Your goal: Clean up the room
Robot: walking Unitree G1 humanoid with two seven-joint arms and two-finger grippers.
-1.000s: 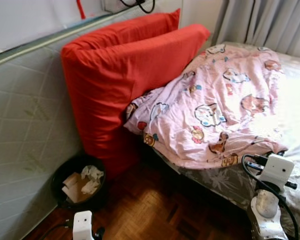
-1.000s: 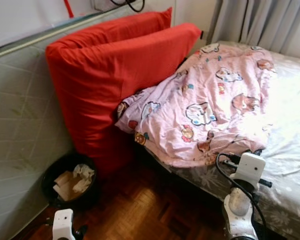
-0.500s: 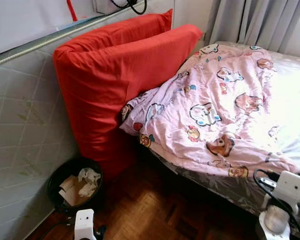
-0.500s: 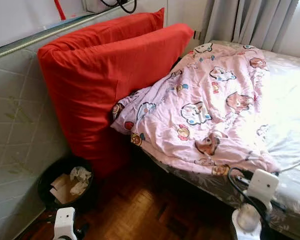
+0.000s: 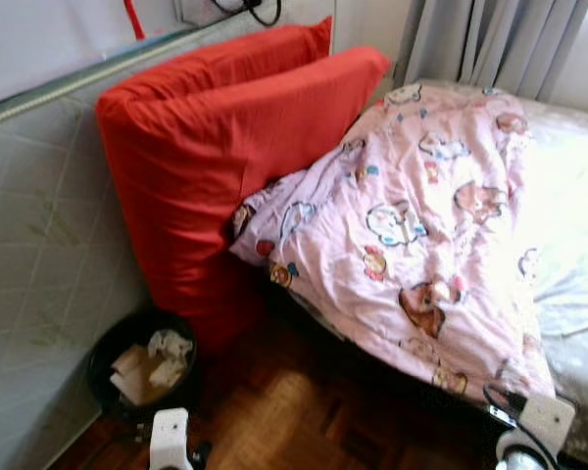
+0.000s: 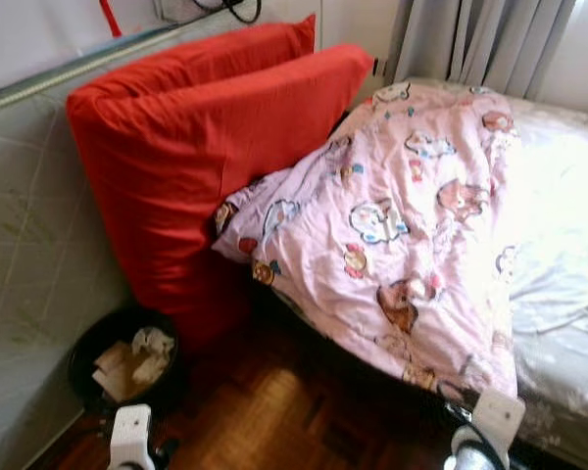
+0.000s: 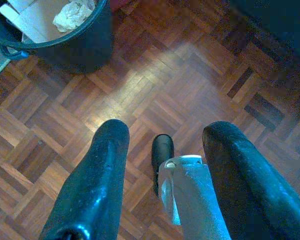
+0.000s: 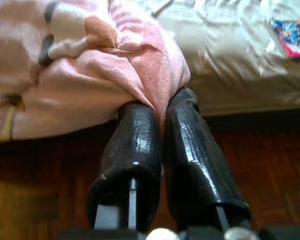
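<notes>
The blanket [image 8: 90,65] is soft, creased pink cloth (printed with cartoons). The floor [image 7: 155,85] is glossy wood parquet. The right gripper [image 8: 160,107] has shiny black fingers.

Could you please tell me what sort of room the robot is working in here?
Most likely a bedroom: a bed with a rumpled pink cartoon blanket, big red pillows at its head, and curtains behind.

The robot's left gripper [image 7: 162,165] has two long, glossy black fingers [image 7: 97,185] with rounded tips and a faintly textured skin. The right gripper [image 8: 160,107] has the same thick black fingers [image 8: 135,145], each set on a dark mount. White camera housings [image 5: 169,438] sit on both wrists; black cable [image 5: 500,399] loops by the right one.
</notes>
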